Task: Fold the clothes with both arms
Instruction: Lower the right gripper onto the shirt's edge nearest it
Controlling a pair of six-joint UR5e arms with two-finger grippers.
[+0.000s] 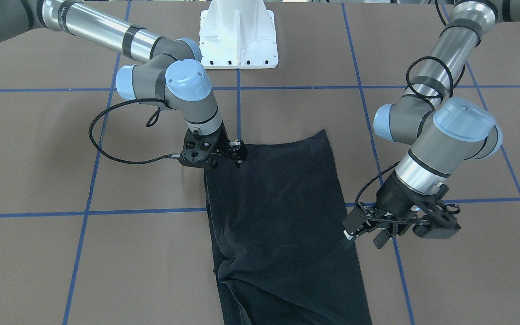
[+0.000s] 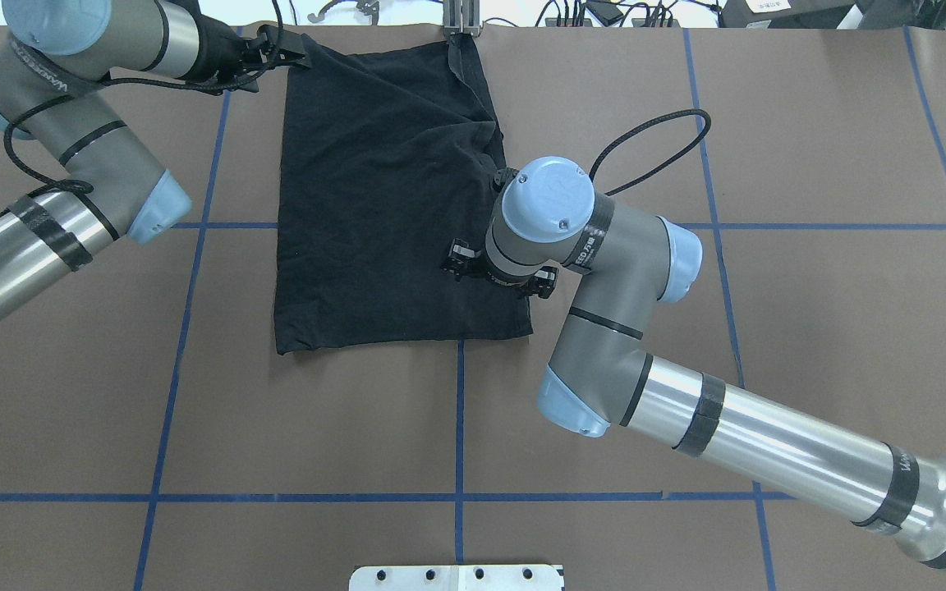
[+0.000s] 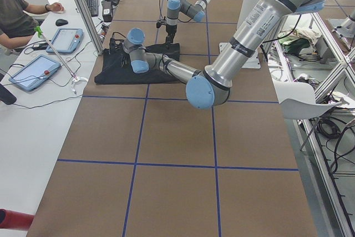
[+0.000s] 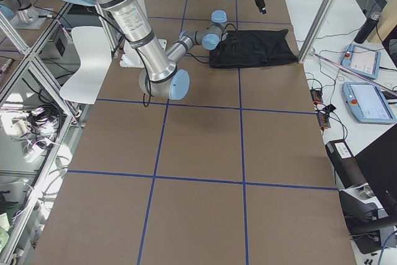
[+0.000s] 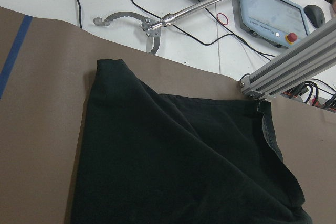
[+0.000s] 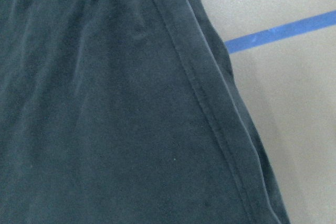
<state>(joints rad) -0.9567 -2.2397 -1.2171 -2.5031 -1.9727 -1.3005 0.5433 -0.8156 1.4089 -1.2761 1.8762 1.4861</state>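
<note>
Limp, light T-shirt (image 1: 278, 216), probably best pinched at its corners; left tool (image 1: 363, 235) spread, right tool (image 1: 238, 155) spread too.

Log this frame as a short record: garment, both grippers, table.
garment: black T-shirt, flat on the brown table, roughly rectangular, creased at the far end
print: none visible
left gripper: at the shirt's far left edge, jaws apart
right gripper: low over the shirt's near right corner, jaws apart
</note>
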